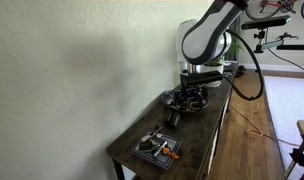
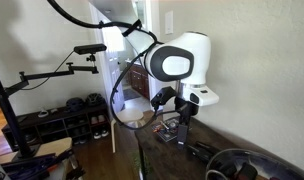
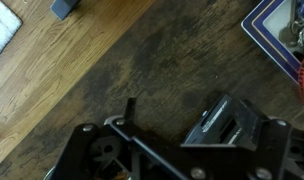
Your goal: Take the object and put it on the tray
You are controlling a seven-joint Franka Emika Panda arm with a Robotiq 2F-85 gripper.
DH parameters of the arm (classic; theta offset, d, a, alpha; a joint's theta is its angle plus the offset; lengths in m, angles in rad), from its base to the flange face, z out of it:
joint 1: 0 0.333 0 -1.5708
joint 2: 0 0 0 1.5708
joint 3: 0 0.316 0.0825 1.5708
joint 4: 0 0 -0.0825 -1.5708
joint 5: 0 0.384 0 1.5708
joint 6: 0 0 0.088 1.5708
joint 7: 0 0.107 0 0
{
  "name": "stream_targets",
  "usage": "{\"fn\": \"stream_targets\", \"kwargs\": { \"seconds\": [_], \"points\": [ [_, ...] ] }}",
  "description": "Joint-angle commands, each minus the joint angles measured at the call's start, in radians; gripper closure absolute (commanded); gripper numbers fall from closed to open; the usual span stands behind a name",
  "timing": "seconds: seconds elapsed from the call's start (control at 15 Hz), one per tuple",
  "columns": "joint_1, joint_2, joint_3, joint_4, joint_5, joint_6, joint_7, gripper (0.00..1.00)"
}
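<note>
A tray (image 1: 157, 148) with a blue rim sits near the close end of the dark table and holds small items, one of them orange (image 1: 170, 152). Its corner shows at the top right of the wrist view (image 3: 277, 30). A black, metal-framed object (image 1: 171, 120) stands mid-table. My gripper (image 1: 192, 95) hangs just above it, pointing down. In the wrist view my gripper (image 3: 182, 120) looks open and empty, with a dark object on the table at the right and black framework (image 3: 102, 150) below it. In an exterior view my gripper (image 2: 182, 122) hovers over the table.
The narrow dark table (image 1: 207, 140) runs along a white wall. Its open edge drops to a wooden floor (image 3: 52, 80). A black round thing (image 2: 242, 165) lies at the near end. A cable loops off the arm (image 1: 254, 75).
</note>
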Motion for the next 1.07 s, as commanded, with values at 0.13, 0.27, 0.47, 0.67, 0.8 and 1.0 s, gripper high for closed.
{"fn": "stream_targets", "kwargs": {
  "seconds": [0.13, 0.27, 0.47, 0.67, 0.8, 1.0],
  "points": [
    [0.03, 0.108, -0.046, 0.084, -0.004, 0.009, 0.103, 0.0],
    [0.031, 0.144, -0.052, 0.114, 0.0, 0.005, 0.127, 0.0],
    [0.036, 0.187, -0.057, 0.15, 0.002, 0.004, 0.156, 0.0],
    [0.04, 0.215, -0.055, 0.176, 0.011, 0.005, 0.178, 0.0],
    [0.045, 0.224, -0.055, 0.19, 0.011, 0.004, 0.191, 0.0],
    [0.05, 0.24, -0.055, 0.211, 0.01, -0.002, 0.206, 0.0]
  ]
}}
